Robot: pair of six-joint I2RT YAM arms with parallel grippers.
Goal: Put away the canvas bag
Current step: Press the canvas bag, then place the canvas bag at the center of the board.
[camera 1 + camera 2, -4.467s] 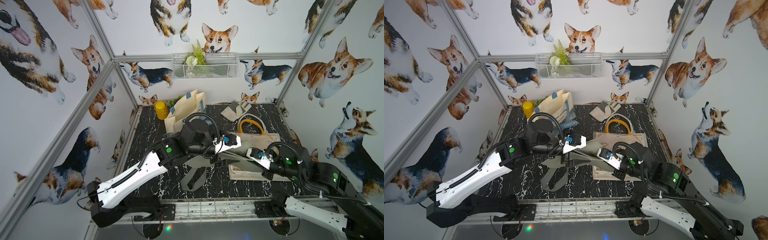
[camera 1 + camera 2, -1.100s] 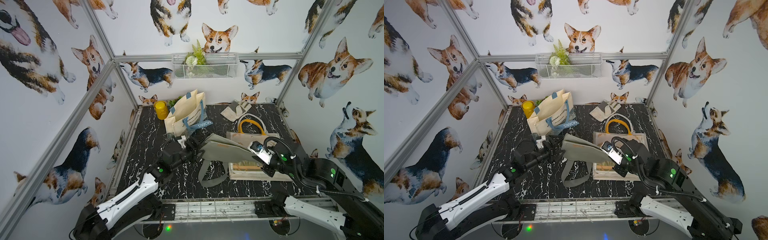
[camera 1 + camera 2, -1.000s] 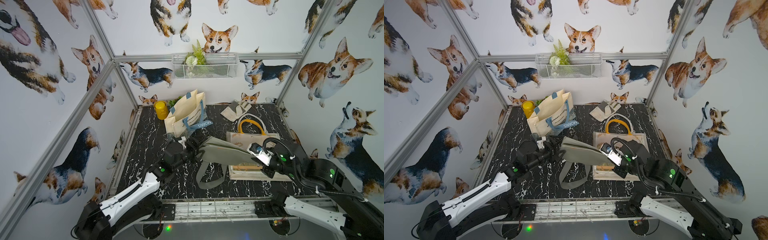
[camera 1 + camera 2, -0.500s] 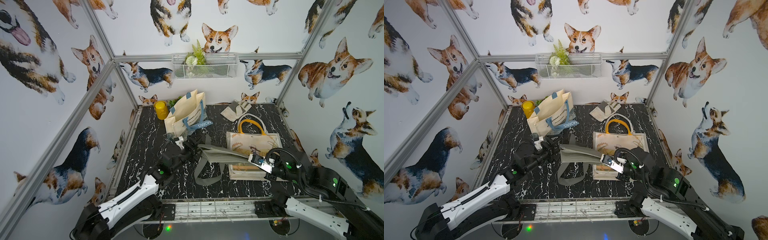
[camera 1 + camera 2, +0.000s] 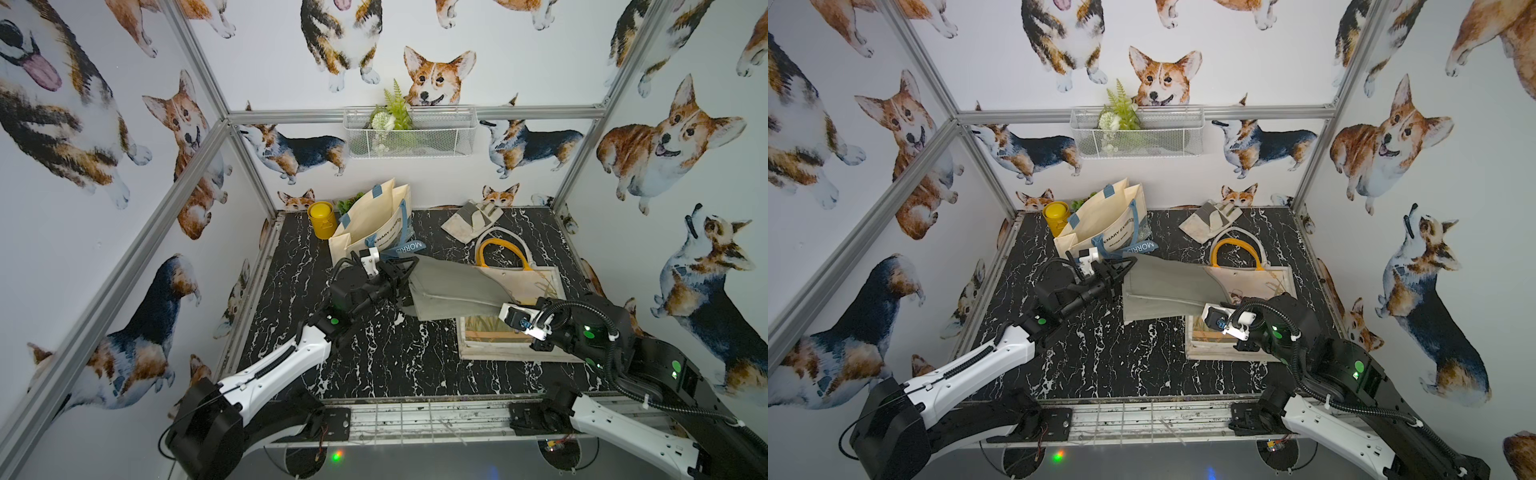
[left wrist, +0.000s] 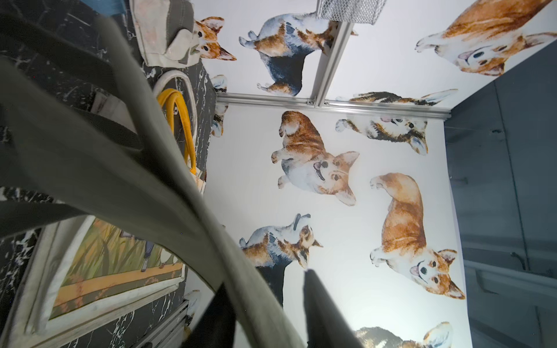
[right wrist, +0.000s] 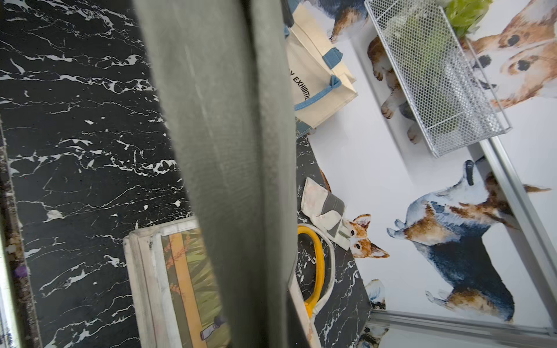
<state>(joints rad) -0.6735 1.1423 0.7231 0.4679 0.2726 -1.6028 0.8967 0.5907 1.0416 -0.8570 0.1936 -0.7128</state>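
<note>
The canvas bag (image 5: 449, 291) spans the middle of the table (image 5: 374, 365), its right part over the flat tote (image 5: 536, 282) lying at right. Behind, left to right: canister (image 5: 320, 216), standing tote (image 5: 374, 216), folded bag (image 5: 471, 218); wire basket (image 5: 432, 141) on the rear wall.

A yellow canister (image 5: 320, 218) stands at the marble desk's (image 5: 374, 365) far-left corner; a fern (image 5: 395, 110) sits in the wall's wire basket (image 5: 440, 141).

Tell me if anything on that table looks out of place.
The grey bag overlaps the printed bag, skewed, one corner pinched by the right end effector. Behind, the cream bag leans, a blue strap flopped out.
</note>
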